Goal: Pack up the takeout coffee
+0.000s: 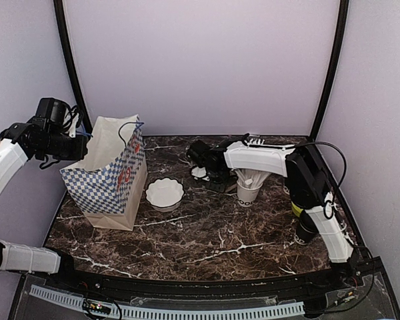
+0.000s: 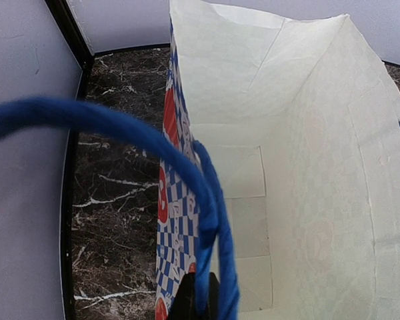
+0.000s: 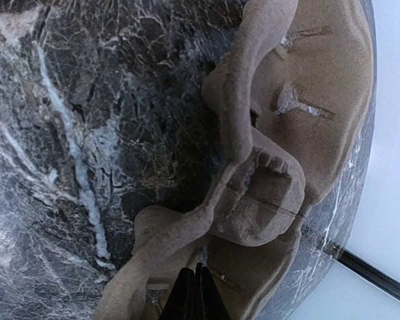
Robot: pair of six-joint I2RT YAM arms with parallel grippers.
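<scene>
Since no cup shows plainly in either wrist view, the step looks like fetching the pulp tray [image 3: 273, 187], at whose rim the right gripper [image 3: 197, 293] is closed tight, a true hold unclear. Next it should need a lift over to the bag [image 1: 110, 180], seemingly empty, which the left gripper [image 2: 195, 303] holds agape, clamped on its blue handle [image 2: 120, 127]. All stands on a dark, white-veined marble table [image 1: 207, 233] within pale lilac walls [image 1: 200, 60]

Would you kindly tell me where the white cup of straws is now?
The white cup of straws stands right of centre on the marble table in the top view, right of the scalloped bowl.
</scene>
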